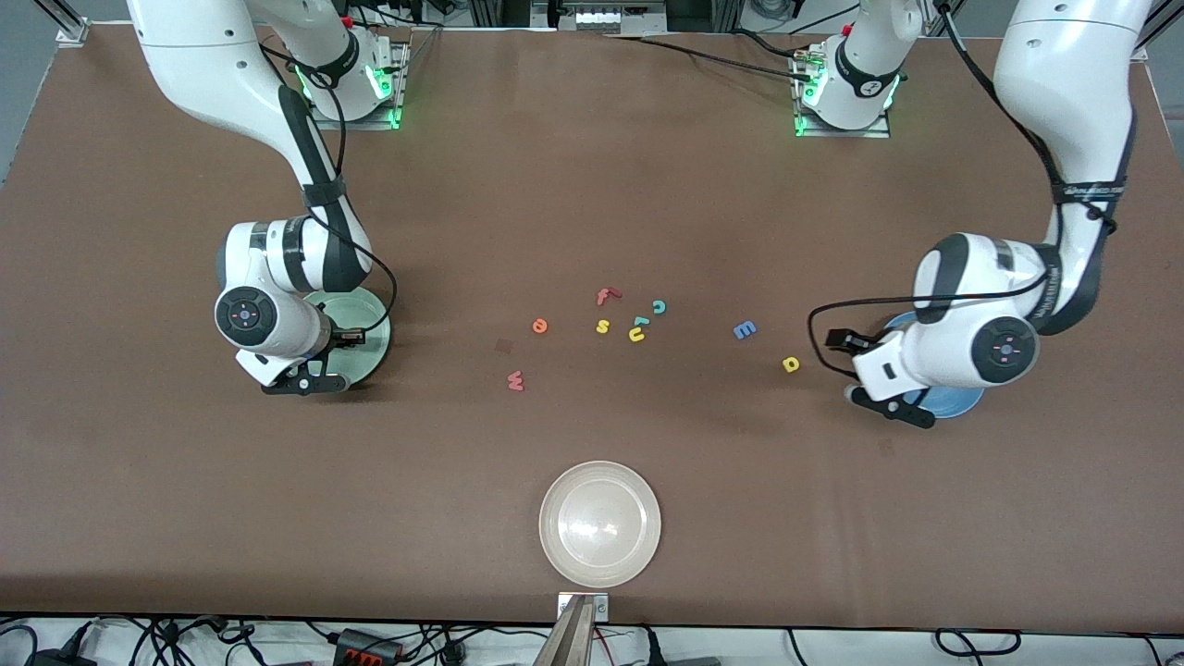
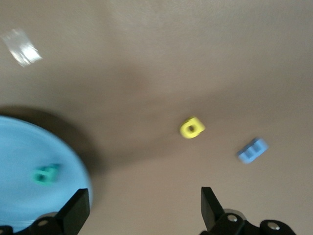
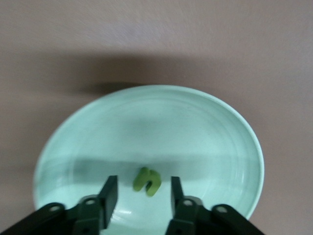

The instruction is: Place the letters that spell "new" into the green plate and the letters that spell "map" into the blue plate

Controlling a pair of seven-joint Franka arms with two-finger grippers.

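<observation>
Right hand [image 3: 141, 196] hovering part-open over olive foam "n" [image 3: 147, 180] in mint-green plate [image 3: 220, 142]; left hand [image 2: 145, 208] gaping wide at blue plate's edge, moving sideways off it.

Mid-table held a loose group of letters: red f [image 1: 606, 296], teal c [image 1: 659, 306], yellow s [image 1: 602, 326], teal l [image 1: 640, 322] and yellow u [image 1: 636, 335] lay near one another with gaps between most of them, while orange e [image 1: 540, 325], red w [image 1: 515, 380], blue m [image 1: 745, 329] and yellow a [image 1: 790, 363] each had bare cloth all round. The right gripper [image 3: 143, 196] hung over the green plate [image 1: 375, 347], fingers part-spread with the olive n [image 3: 147, 181] loose between them; the left gripper [image 2: 144, 208], wide apart, covered the blue plate [image 1: 962, 400] rim where the teal p [image 2: 46, 174] lay. The beige plate [image 1: 600, 524], nearest the camera, stood well apart, with open table around it.
</observation>
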